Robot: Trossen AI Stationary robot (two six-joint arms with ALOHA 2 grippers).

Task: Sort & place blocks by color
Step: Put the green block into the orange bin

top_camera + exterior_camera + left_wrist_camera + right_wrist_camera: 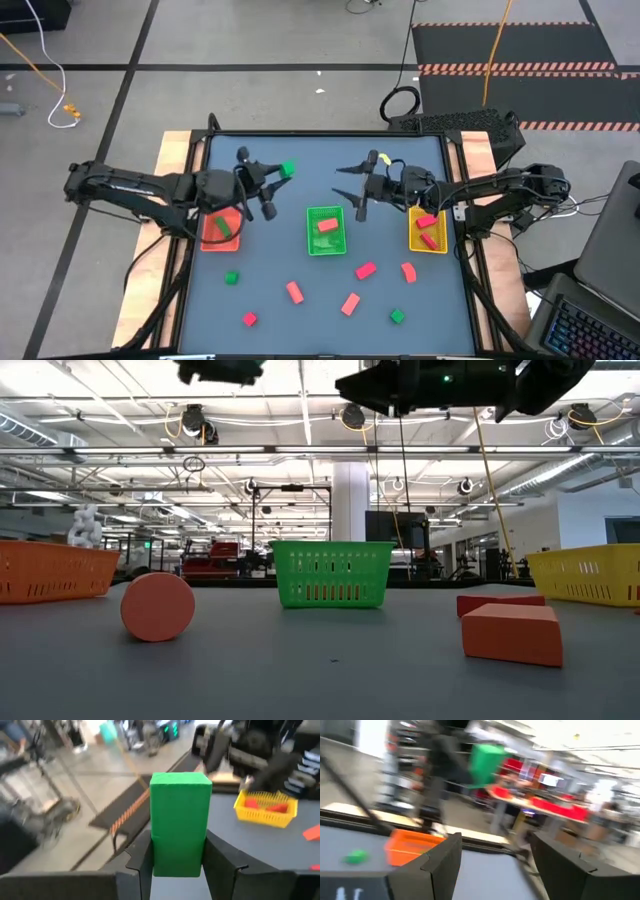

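Observation:
My left gripper point(279, 175) hovers above the table's far-left part, shut on a green block point(288, 170). The block fills the middle of the left wrist view point(180, 820). My right gripper point(350, 188) hangs open over the far middle, facing the left one and holding nothing; its fingers point(440, 862) are partly spread. Loose blocks lie flat on the near table: green point(232, 277), red point(250, 318), salmon point(294, 291), salmon point(350, 303), red point(365, 270). The orange tray point(207, 236), green tray point(313, 244) and yellow tray point(415, 243) sit in a row. My left gripper pinches the green block between its two fingers point(142, 857), one on each side face of the end nearest the wrist point(177, 862). The fingers reach roughly level toward the table's right. The block is lifted clear and sticks out past the fingertips.
The orange tray holds a green piece point(222, 228), the green tray a salmon one point(326, 226), the yellow tray red ones point(427, 222). More blocks, salmon point(408, 271) and green point(397, 316), lie near right. In the low view a round salmon block point(158, 606) and a salmon bar point(512, 632) stand close.

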